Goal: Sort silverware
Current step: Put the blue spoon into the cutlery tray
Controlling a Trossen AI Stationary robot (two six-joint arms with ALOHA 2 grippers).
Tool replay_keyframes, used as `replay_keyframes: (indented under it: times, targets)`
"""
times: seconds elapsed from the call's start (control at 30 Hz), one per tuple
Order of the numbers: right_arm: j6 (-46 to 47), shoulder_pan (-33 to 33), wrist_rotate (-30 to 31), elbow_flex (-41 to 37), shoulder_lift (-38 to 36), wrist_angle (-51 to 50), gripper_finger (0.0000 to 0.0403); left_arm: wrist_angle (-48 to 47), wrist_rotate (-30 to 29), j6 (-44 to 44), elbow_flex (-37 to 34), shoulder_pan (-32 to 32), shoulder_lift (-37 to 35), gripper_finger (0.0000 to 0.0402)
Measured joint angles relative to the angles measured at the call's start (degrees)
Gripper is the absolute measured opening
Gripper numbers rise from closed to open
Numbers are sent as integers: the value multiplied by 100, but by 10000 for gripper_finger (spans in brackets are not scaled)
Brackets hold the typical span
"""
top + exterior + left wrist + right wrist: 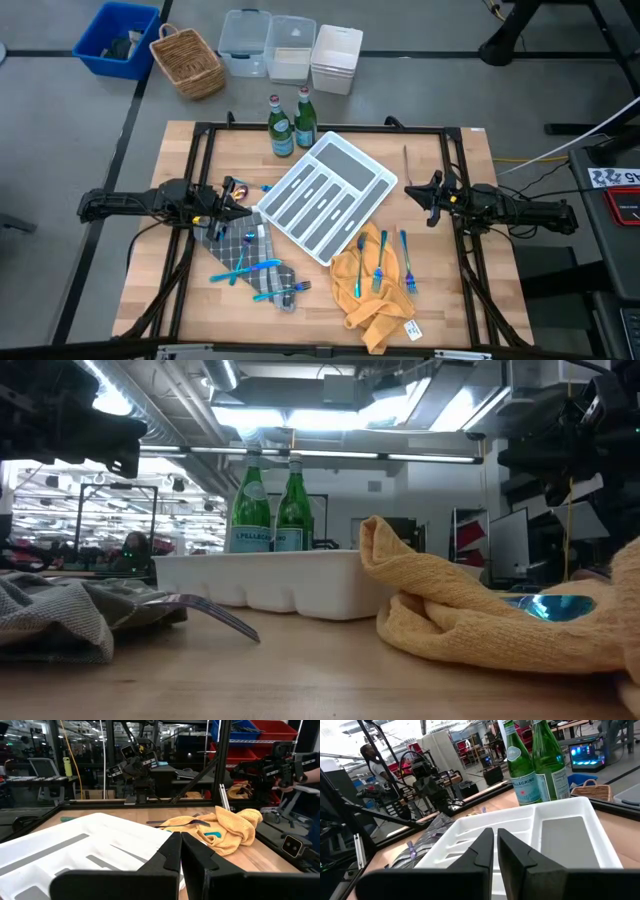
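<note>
Crumpled yellow terry cloth [372,288] near the table's front edge carries slim blue metal silverware [381,262]; more lies on grey checked cloth [243,255]. Left gripper [238,203] and right gripper [412,190], both pinched closed and empty, flank the white moulded tray [327,195].

Left gripper [181,851] beside the white tray [75,851]

Its dark fingers [169,854] stand together; beyond lies a yellow cloth [227,827] holding what may be a teal utensil [212,835].
</note>
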Motion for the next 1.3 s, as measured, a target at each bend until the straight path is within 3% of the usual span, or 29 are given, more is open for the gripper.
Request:
replay_keyframes:
  times: [0.3, 0.53, 0.67, 0.77, 0.9, 1.07, 1.3]
  targets:
    - [70, 1, 31, 0, 0, -2, 28, 427, 2, -170, -3, -1, 0, 0]
    - [342, -1, 392, 0, 0, -4, 28, 2225, -39, -806, -3, 4, 1, 0]
    - [369, 0, 538, 0, 0, -4, 28, 2950, -602, -681, 46, 9, -10, 0]
    - [369, -1, 644, 0, -1, -4, 28, 2223, -1144, -705, 352, 9, 1, 0]
    - [369, -1, 657, 0, 0, -4, 28, 98, -1776, -1059, 1074, 9, 92, 0]
    - [355, -1, 662, 0, -2, -4, 28, -2083, -2451, -2259, 2108, 13, 602, 0]
    - [348, 0, 669, 0, 0, -4, 28, -4691, -2544, -4404, 3028, 13, 1877, 0]
